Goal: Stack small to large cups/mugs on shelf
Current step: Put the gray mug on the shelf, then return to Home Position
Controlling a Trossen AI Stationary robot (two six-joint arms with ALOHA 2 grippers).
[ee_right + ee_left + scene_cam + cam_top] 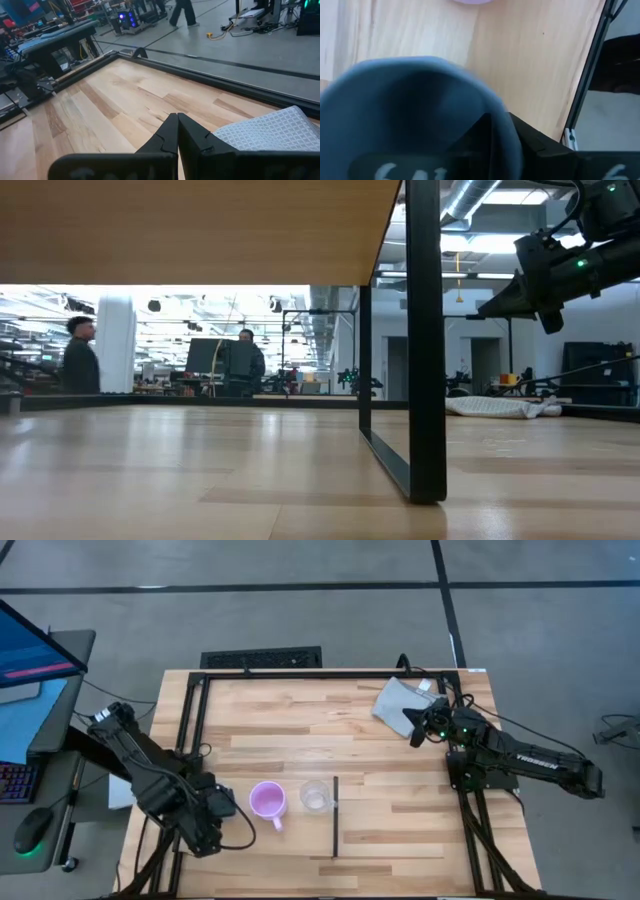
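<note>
Jaws of left gripper (pixel 215 808) grasping blue-grey mug (pixel 415 115) near shelf's (pixel 400 830) left edge, beside pink mug (pixel 266 800) and clear cup (pixel 316 796). Right gripper (pixel 177 131) clenched, empty, by cloth (pixel 400 700). Next: set mug down, nest pink inside.

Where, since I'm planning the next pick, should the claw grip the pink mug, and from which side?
Probably the rim wall, coming straight down from above: the pink mug stands upright with its mouth open. Pinch the side away from the clear cup, which stands close beside it, and keep clear of the handle.
</note>
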